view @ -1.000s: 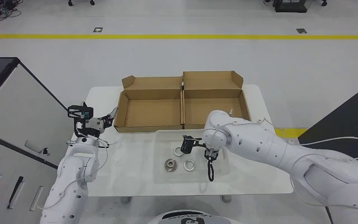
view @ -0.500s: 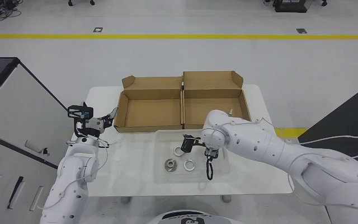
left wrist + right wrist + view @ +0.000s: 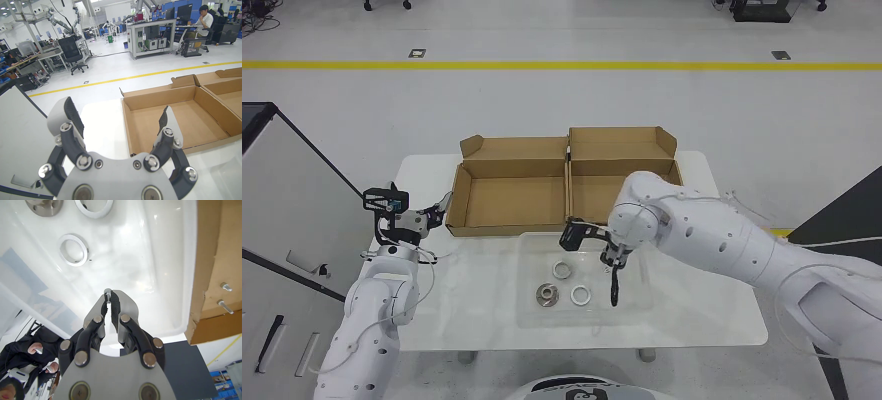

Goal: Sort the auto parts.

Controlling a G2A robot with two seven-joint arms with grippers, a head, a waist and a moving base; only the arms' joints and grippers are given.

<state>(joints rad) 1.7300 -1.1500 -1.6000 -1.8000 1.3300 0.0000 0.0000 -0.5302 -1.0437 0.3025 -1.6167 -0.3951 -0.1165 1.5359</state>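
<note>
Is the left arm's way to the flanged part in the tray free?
Likely yes: the left gripper is open and empty, the flanged part lies uncovered, and the right gripper hangs clear of it.

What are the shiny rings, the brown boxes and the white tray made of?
Rings: probably metal, silvery and polished, gleaming, with small drilled holes. Boxes: brown cardboard, matte, with torn edges. Tray: likely glossy white plastic, going by its bright reflections.

Overhead, two wrist close-ups; box (image 3: 607, 195) shared
</note>
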